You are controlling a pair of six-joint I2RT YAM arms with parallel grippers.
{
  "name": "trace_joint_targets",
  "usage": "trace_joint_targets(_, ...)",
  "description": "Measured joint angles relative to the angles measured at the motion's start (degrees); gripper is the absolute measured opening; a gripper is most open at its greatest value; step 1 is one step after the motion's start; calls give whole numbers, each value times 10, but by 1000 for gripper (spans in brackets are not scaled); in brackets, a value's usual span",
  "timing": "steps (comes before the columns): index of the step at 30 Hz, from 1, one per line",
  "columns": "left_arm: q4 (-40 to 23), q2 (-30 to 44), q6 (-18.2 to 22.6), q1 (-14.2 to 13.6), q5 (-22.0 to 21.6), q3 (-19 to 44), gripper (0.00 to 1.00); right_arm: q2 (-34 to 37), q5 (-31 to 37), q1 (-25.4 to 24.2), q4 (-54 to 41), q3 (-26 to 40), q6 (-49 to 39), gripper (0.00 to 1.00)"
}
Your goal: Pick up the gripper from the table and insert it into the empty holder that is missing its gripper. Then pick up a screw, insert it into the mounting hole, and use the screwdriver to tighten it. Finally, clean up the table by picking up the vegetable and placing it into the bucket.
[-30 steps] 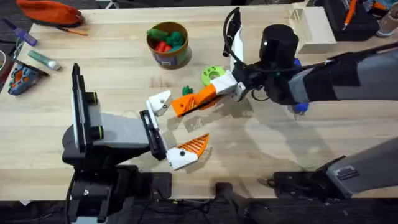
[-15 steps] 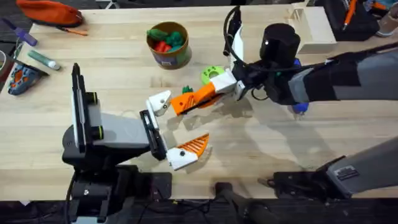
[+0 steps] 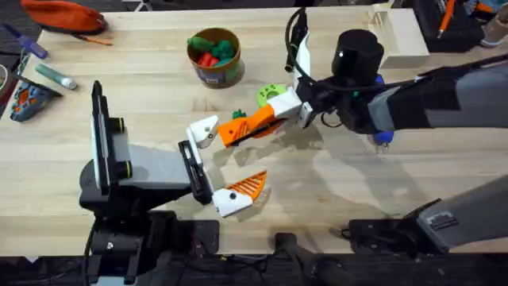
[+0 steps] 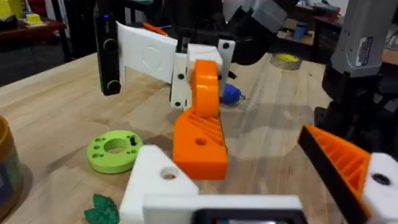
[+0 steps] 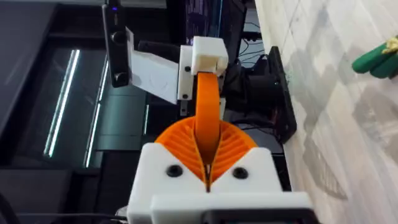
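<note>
We had the right gripper point(image 3: 266, 121) clamped on the orange finger point(image 3: 242, 129), its ribbed pads squeezed together around it with the free end pointing away from the wrist. Just past that tip stood the bare white holder point(image 3: 204, 129) of the left gripper point(image 3: 226, 163), whose jaws were spread wide and gripping nothing, the other jaw already wearing its orange pad point(image 3: 248, 186). From the left wrist camera, we saw the orange finger point(image 4: 200, 127) tilted, close to the holder point(image 4: 160, 180) but not seated. We judged that the step needed the finger squared to the holder's face, then a slow, straight push. The green vegetable point(image 3: 239, 115) lay just beside the finger, and the bucket point(image 3: 214, 57) sat well beyond.
</note>
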Motion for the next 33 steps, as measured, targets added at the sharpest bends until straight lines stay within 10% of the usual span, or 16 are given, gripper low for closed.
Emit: trace_joint_targets(33,0,0,0,0,0,0,986,0,11,5,15,1,40,9)
